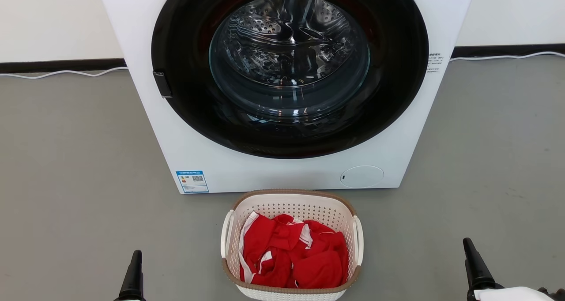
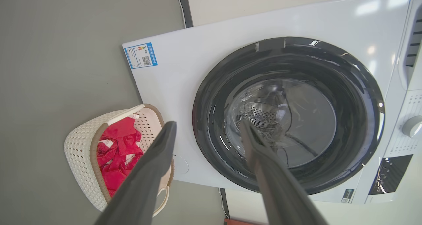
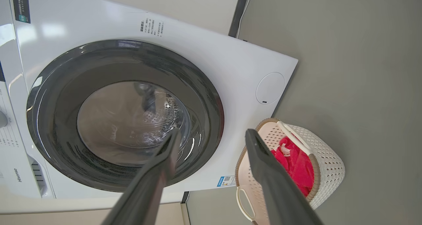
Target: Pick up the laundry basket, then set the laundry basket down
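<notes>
A: Where does the job stand?

B: At the very start, I'd say. The laundry basket (image 1: pixel 300 206) sits on the grey floor (image 1: pixel 66 182), near the robot and centred between its arms, not yet lifted. A crumpled red garment with white trim (image 1: pixel 291 252) lies inside it.

A: And the grippers?

B: The left gripper (image 2: pixel 208 124) has its fingers spread wide with nothing between them. The right gripper (image 3: pixel 212 132) is the same. Each hangs well apart from the basket, one to its left and one to its right.

A: So what does the next move call for?

B: Probably bringing both arms inward and down to the white loop handles, the left handle (image 1: pixel 226 230) and the right handle (image 1: pixel 358 239). They are thin loops lying close to the wall, so each needs one finger slipped behind it. Then the lift should be even on both sides, or the basket will tip.

A: Anything in the way?

B: The washing machine (image 1: pixel 220 159) stands just beyond the basket's far rim; I can't tell whether they touch. Its round glass door (image 1: pixel 289 58) looks closed. So any lift should go straight up or towards the robot, not forward. A white cable (image 1: pixel 62 73) runs along the far wall, well away.
</notes>
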`<state>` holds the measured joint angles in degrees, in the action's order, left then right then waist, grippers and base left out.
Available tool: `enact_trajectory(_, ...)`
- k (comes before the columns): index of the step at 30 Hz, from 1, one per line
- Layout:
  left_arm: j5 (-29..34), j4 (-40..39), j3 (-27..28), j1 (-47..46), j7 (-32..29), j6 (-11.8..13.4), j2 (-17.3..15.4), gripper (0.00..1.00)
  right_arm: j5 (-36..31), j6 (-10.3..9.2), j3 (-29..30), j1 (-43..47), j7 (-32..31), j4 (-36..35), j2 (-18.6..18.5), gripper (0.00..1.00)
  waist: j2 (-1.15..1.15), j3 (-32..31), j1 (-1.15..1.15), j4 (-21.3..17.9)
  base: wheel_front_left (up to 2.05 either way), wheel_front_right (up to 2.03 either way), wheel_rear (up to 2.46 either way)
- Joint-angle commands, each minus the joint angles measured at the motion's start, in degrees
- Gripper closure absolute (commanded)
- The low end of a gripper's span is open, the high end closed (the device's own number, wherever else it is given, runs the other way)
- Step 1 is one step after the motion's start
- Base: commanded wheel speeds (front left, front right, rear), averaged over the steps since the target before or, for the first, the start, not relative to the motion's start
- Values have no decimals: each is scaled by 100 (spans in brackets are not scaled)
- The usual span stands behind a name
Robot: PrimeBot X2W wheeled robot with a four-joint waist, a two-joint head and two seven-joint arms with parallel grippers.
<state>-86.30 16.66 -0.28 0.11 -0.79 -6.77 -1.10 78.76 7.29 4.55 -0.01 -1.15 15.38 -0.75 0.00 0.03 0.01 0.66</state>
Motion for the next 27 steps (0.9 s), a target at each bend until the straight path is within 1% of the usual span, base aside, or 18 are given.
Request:
enact_trajectory(1,104,-168,18,-60,69,-21,-85,0,-207,6,-51,-88,99,-197,-91,0,0,-3,-1,4,0,0,0)
enact_trajectory(14,1042,-171,-95,-22,287,-28,-96,0,-1447,8,-114,-50,317,-320,-108,0,0,-53,-1,49,0,0,0)
enact_trajectory(16,1236,-178,-100,-14,321,-29,-97,0,-1644,9,-130,-43,351,-343,-111,0,0,-60,-1,53,0,0,0)
enact_trajectory(17,1427,-184,-97,-4,354,-30,-98,0,-1859,9,-157,-37,385,-365,-114,0,0,-66,-1,57,0,0,0)
enact_trajectory(27,2457,-250,-83,28,522,-36,-106,0,-2869,10,-251,-5,553,-468,-127,0,0,-76,-1,88,0,0,0)
